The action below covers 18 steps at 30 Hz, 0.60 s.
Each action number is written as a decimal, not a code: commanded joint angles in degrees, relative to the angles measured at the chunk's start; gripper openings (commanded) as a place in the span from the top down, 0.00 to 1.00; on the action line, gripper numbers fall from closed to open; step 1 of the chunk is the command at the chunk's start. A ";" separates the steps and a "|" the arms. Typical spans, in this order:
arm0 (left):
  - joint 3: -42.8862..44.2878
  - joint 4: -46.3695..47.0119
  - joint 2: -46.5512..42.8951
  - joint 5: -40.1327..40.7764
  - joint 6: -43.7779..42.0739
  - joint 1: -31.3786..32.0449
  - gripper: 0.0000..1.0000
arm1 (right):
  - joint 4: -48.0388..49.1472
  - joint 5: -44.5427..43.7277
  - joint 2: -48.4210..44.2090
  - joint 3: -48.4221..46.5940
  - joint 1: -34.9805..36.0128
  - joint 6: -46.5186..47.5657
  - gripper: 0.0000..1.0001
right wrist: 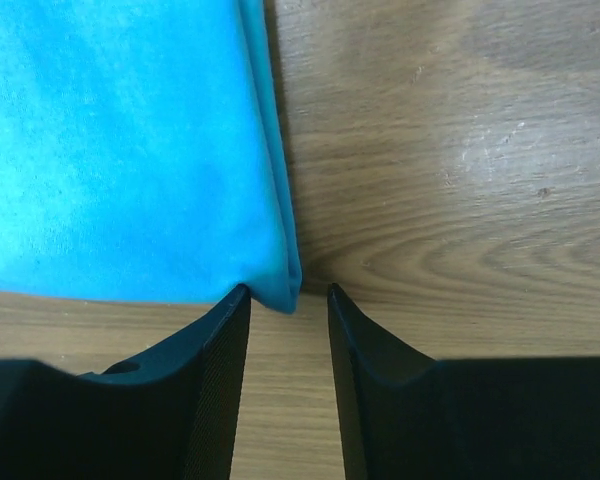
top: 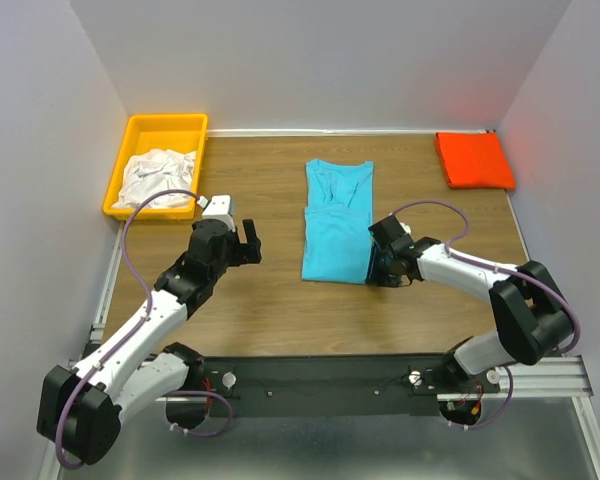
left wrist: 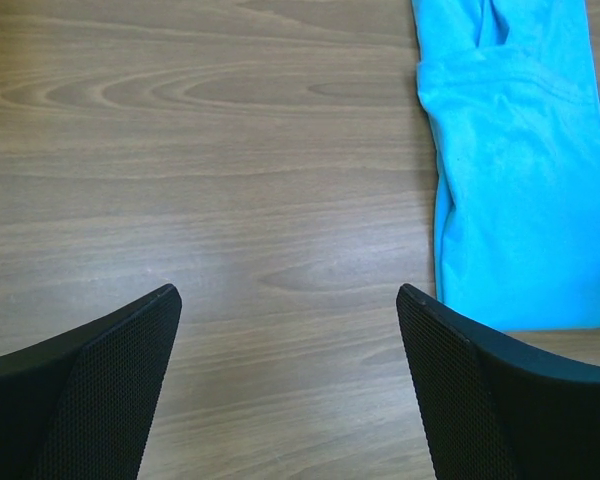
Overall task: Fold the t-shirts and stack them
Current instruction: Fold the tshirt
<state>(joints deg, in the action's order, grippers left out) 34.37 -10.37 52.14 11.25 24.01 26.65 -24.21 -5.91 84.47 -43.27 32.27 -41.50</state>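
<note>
The turquoise-blue t-shirt (top: 337,225) lay as a long, narrow fold in the middle of the desk (top: 260,320), its collar toward the far edge and its hem toward the near edge. The main risk, as I judged it, was a poor pinch at the hem. Only the very tip of the near right corner reached the right gripper (right wrist: 288,290), so a clench there might have caught the top layer alone, or missed the cloth and scraped the wood. Lifting on one layer would probably have pulled the fold open. A one-sided lift could also have dragged the strip askew, since nothing held the left side.

In the right wrist view, that corner sat just at the fingertips, nearer the left finger (right wrist: 225,340). The jaws stood partly apart with a narrow gap of bare wood between them, grasping nothing that I could see. The left gripper (left wrist: 285,290) hung released, jaws spread wide over bare desk, with the shirt's left edge just beyond its right finger and not between the two.

Further out, the orange-red t-shirt (top: 474,160) lay folded at the far right corner. The white t-shirts (top: 158,178) lay crumpled in the yellow bin (top: 166,124) at the far left corner.
</note>
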 commanded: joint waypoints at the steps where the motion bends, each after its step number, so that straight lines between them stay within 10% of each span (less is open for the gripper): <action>1: 0.52 0.79 2.08 -2.02 0.33 1.55 0.05 | -2.69 -6.30 3.24 -1.29 1.74 -1.92 0.57; 10: 2.81 -0.97 8.93 -0.79 2.44 9.19 0.07 | -7.34 -10.96 7.20 -2.88 4.73 -2.45 0.64; 18: 7.01 -2.46 19.13 -1.75 7.36 16.41 0.07 | -8.31 -11.05 6.33 -1.73 5.43 -0.69 0.96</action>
<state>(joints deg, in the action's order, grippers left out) 38.57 -11.05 68.29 10.20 28.25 41.06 -26.48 -13.56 88.92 -47.53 37.19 -43.59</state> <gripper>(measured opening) 0.934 0.100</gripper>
